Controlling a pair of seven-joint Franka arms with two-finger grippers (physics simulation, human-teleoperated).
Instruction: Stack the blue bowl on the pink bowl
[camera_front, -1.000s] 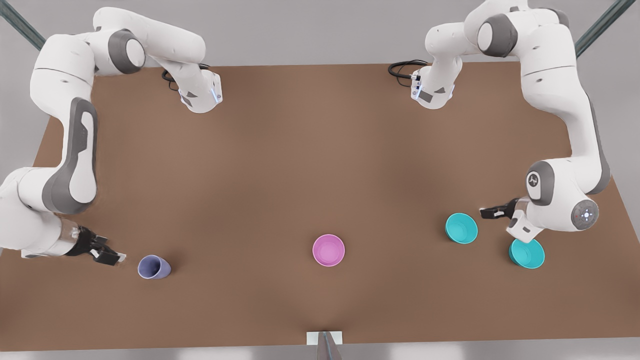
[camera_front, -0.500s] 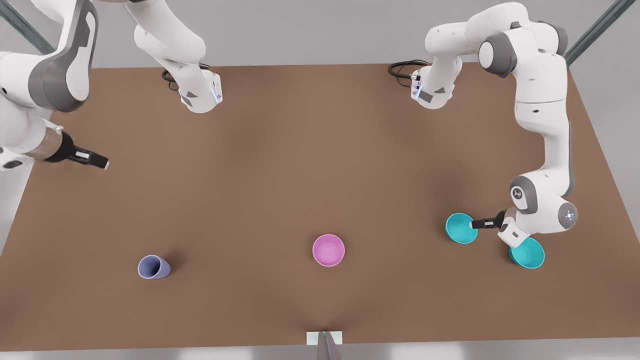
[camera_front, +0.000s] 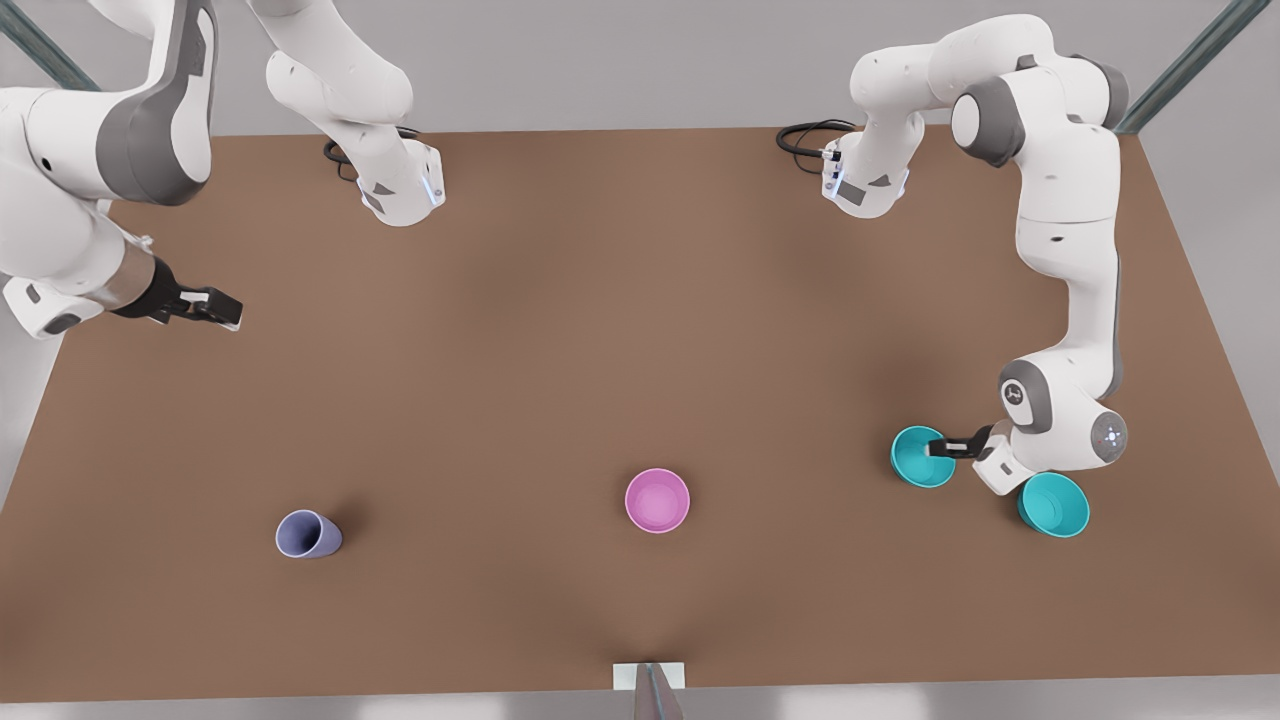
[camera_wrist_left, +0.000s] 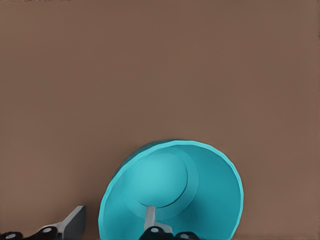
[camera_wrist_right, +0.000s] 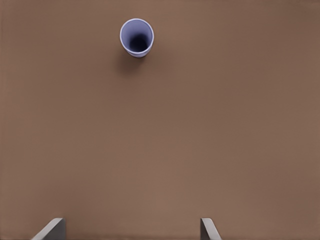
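From my remote station I record the brown table (camera_front: 600, 330) as the working surface, with the two arms at opposite ends of it. The left gripper (camera_front: 940, 447), at four o'clock from the table's middle in the front view, has come down since a second ago from beside the blue bowl (camera_front: 915, 462) to straddle its rim: in the left wrist view one finger sits inside the blue bowl (camera_wrist_left: 200, 185) and the other (camera_wrist_left: 70, 226) outside, jaws spread and not yet pinching the wall. I judge the grasp imminent but not made. The right gripper (camera_front: 205, 308), at nine o'clock, has pulled back from the lavender cup (camera_front: 308, 534) over the same second; its jaws stand spread over bare table, and the arm waits. The pink bowl (camera_front: 657, 500) sits unmoved at six o'clock, well apart from the blue bowl. A second teal bowl (camera_front: 1055, 505) lies just beside the left arm's wrist, untouched. The cup (camera_wrist_right: 136, 37) stands upright and plays no part.
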